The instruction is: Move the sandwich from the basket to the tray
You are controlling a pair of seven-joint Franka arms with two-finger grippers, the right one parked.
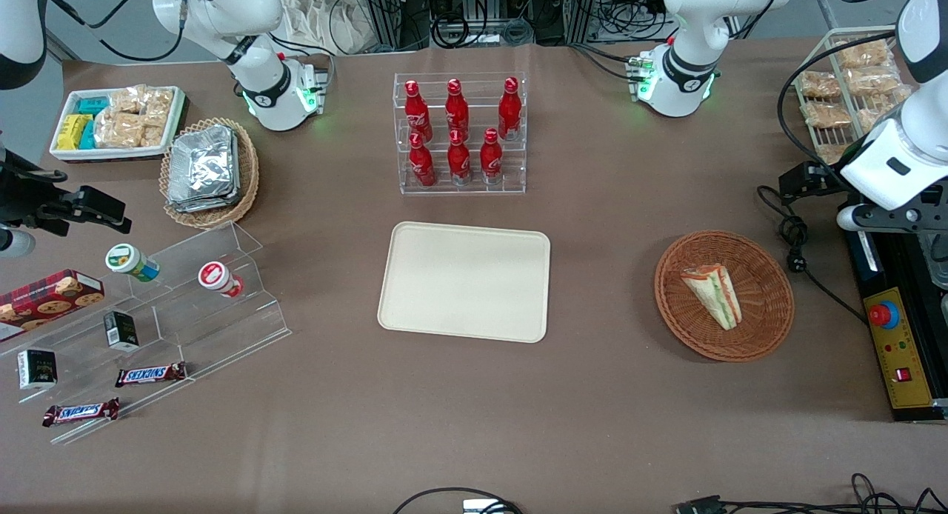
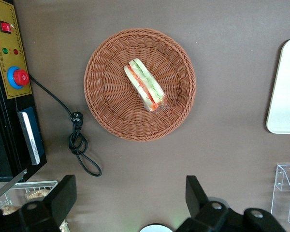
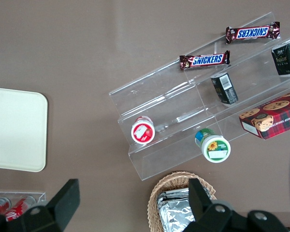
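Sandwich (image 1: 712, 294): is seen lying in the basket (image 1: 770, 329), on its side, untouched.
Basket: is set on the brown surface (image 1: 592, 410), toward the working arm's end.
Tray (image 1: 465, 281): is placed mid-surface, well apart from the basket, nothing on it.
Gripper (image 2: 128, 203): is held above the surface, near the basket; fingers (image 2: 195, 193) are spread wide, nothing gripped.

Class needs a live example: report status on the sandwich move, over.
Gripper open, high above the table, holding nothing. Sandwich lying in the basket, untouched. Tray bare, ready. Nothing in the way between basket and tray.
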